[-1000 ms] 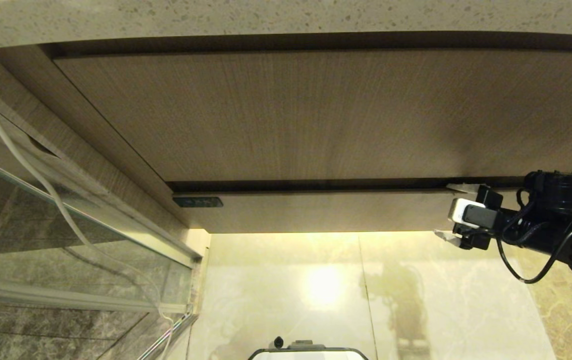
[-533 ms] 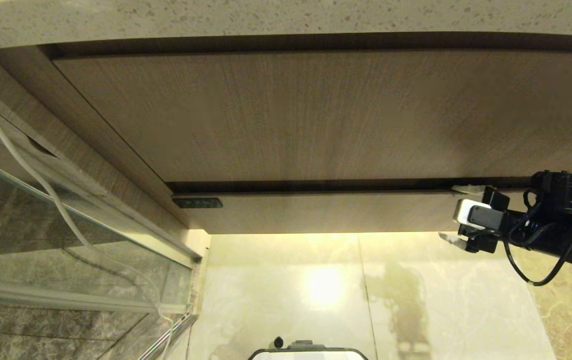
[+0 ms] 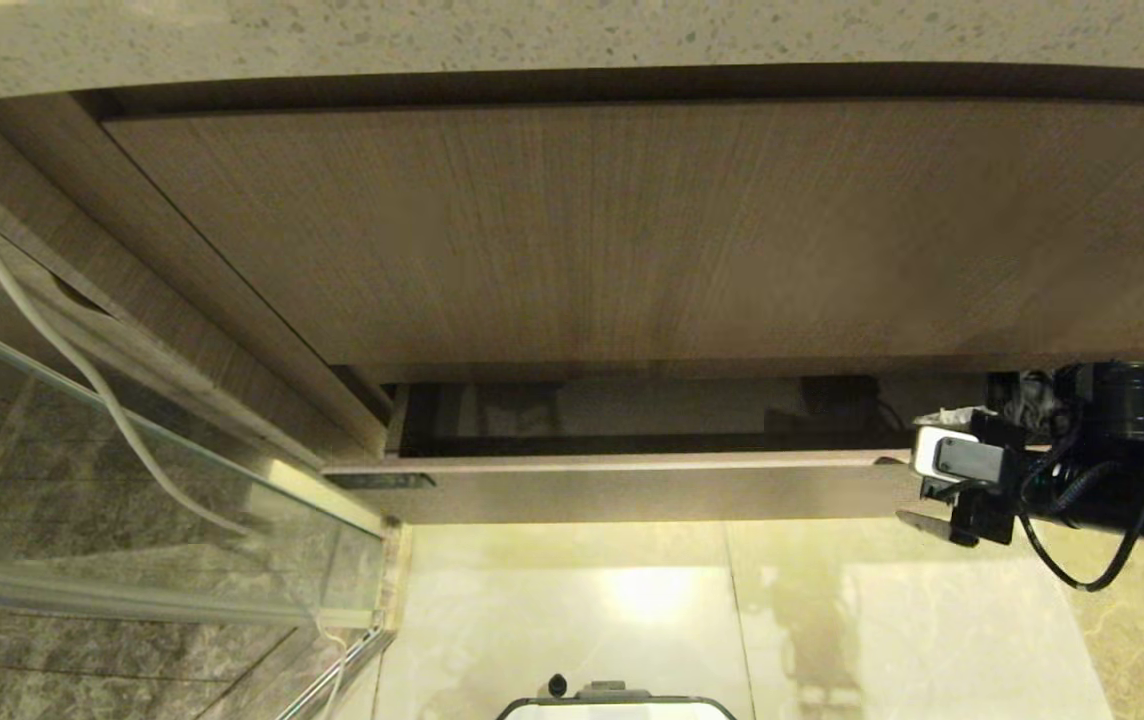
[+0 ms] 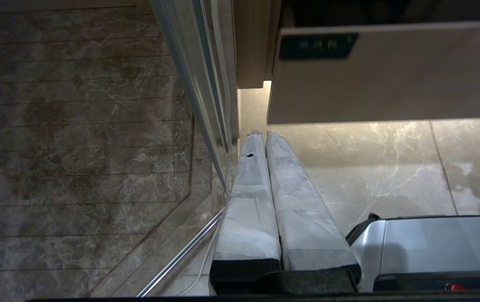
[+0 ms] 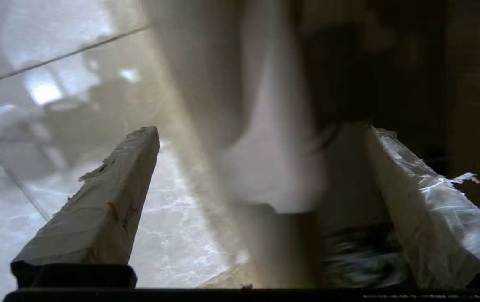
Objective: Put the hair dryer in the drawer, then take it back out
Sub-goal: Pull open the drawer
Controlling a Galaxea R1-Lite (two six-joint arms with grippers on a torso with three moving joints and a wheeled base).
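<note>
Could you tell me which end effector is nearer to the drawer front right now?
Right. The right end effector straddles the drawer front at its right end, fingers wide apart. The left end effector hangs shut below the front's left end, over the floor.

You see a matt wood-grain drawer, a speckled stone worktop, a glossy marble floor, and taped fingers.

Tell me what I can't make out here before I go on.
- White hair dryer: in no view.
- Light-brown wood-grain drawer: head view shows only a dark slit behind its front; the taller panel above hides the inside.
- Right gripper against the drawer front: motion blur in the right wrist view leaves contact unclear.
- Left gripper: outside the head view.
</note>
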